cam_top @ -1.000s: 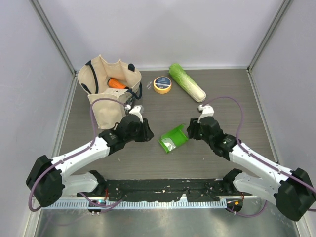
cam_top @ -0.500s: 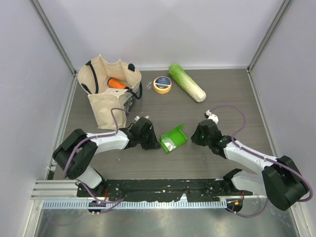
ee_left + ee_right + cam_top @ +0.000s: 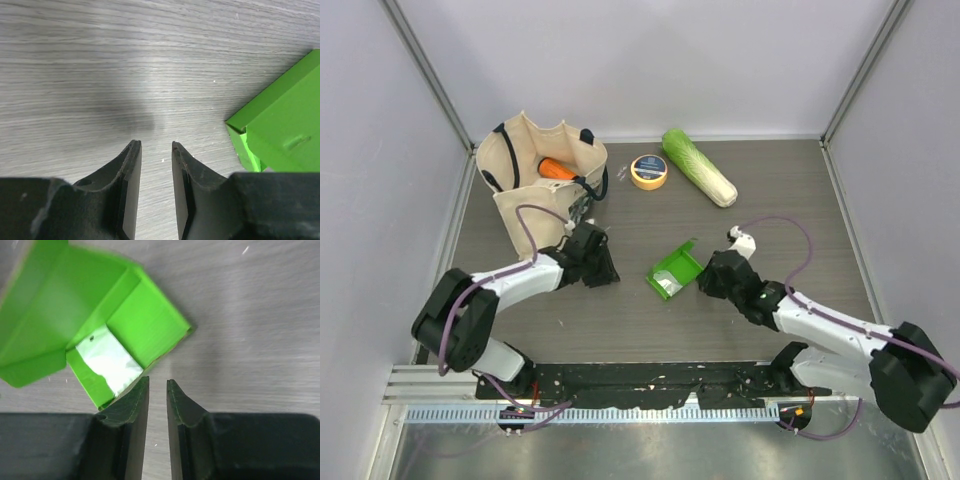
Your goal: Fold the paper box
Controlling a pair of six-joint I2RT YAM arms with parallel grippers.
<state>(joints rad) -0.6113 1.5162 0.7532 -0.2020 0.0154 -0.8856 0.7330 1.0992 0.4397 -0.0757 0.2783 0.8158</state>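
paper box (image 3: 674, 270): lay lid-open on surface (image 3: 770, 190) between the 2 pincers | left pincer (image 3: 156, 145): jaws narrowly parted, grasping nothing, apart from box | right pincer (image 3: 157, 381): jaws narrowly parted, empty, tips just beside box edge

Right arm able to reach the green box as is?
Likely yes. The right hand sits right at the near wall of the box, slightly open and empty, with nothing in between. The left hand is clear of the box, on its far side.

A dark wood-grain table (image 3: 630, 322) sits boxed in by pale lilac walls (image 3: 650, 60) with metal corner posts (image 3: 433, 80).
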